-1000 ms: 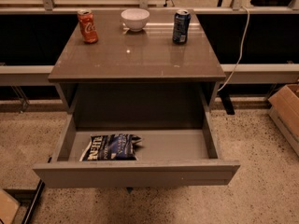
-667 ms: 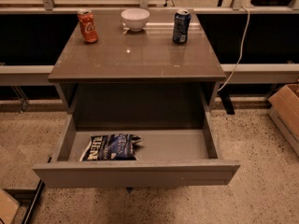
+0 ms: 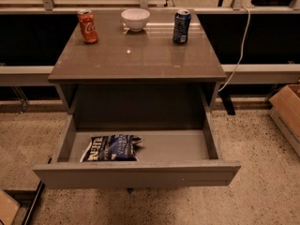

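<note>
A grey bench (image 3: 140, 60) stands with its drawer (image 3: 136, 173) pulled fully open over a speckled floor (image 3: 262, 172). The robot's tool is out of the picture, so whether it is released or clenched cannot be told, and nothing on show is being held or touched. A dark blue chip bag (image 3: 112, 147) lies flat in the left half of the drawer, near the front panel and well apart from the right wall. Along the back of the bench top stand an orange soda can (image 3: 87, 26) at left, a white bowl (image 3: 135, 18) in the middle and a dark blue can (image 3: 181, 26) at right, all upright and apart from one another. A white cable (image 3: 241, 46) hangs down at right, beyond it a cardboard box (image 3: 286, 111). No grasp appears to be in hand. Compared with a second ago, nothing has shifted: the drawer is as far out, and the bag, cans and bowl sit in the same places.
</note>
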Robot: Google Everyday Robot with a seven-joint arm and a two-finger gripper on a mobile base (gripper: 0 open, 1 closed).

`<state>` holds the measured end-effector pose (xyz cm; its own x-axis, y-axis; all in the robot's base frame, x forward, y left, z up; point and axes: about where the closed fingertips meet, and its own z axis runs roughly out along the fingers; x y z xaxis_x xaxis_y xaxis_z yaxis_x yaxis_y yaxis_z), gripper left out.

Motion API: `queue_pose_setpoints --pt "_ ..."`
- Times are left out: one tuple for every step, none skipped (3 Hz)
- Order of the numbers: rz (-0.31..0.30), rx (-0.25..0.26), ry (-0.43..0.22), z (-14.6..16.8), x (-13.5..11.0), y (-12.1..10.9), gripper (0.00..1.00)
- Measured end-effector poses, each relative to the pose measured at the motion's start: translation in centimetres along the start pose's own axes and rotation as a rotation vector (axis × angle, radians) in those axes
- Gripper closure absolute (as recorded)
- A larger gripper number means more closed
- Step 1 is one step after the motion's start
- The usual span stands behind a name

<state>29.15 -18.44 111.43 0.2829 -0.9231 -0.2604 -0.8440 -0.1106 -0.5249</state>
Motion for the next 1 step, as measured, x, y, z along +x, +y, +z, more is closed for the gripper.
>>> queue_pose_setpoints --pt "0.0 0.0 0.0 0.0 0.0 0.0 0.25"
